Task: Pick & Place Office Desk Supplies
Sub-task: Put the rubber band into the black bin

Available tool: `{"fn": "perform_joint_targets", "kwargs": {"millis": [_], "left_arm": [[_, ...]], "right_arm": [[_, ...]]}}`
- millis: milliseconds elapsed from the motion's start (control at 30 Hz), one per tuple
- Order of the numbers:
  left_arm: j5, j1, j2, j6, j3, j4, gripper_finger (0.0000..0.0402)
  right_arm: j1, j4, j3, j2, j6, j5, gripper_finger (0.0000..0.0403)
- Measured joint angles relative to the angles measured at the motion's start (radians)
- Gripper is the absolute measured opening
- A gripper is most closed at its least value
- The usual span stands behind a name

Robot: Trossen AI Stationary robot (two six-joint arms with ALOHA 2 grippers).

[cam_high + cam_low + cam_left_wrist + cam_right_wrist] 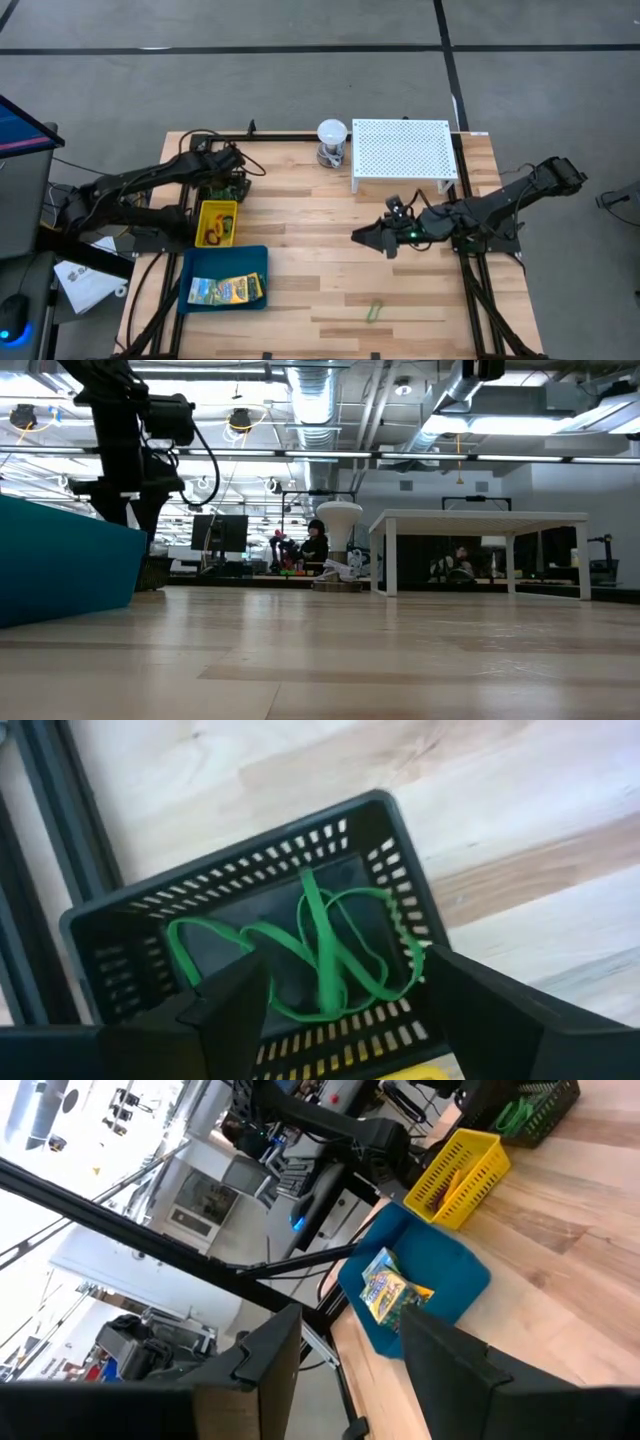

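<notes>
A black mesh basket with several green loops inside stands at the table's left, far side. My left gripper hangs open and empty just above it. Nearer stand a yellow bin holding orange loops and a blue tray with green-yellow printed packets. One green loop lies flat on the table near the front edge. My right gripper is open and empty above the table's middle right; its wrist view looks toward the tray and bin.
A white perforated stand stands at the far right of the table, with a white ball-topped object beside it. The blue tray's wall fills the left of the low view. Bare wood lies between the tray and my right gripper.
</notes>
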Motion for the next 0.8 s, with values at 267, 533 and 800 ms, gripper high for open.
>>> {"fn": "perform_joint_targets", "kwargs": {"millis": [267,533,800], "left_arm": [[0.003,0.0,0.013,-0.032,0.0,-0.007,0.0255],[0.405,-0.102,-0.16,-0.145,0.0,0.232,0.0255],[0.469,-0.554,-0.254,-0.327,0.0,1.022,0.0255]], "right_arm": [[0.0,-0.004,0.0,0.0,0.001,0.0,0.0168],[0.075,-0.306,0.001,0.0,0.157,-0.024,0.0168],[0.37,-0.755,0.002,0.083,0.506,-0.199,0.0168]]}}
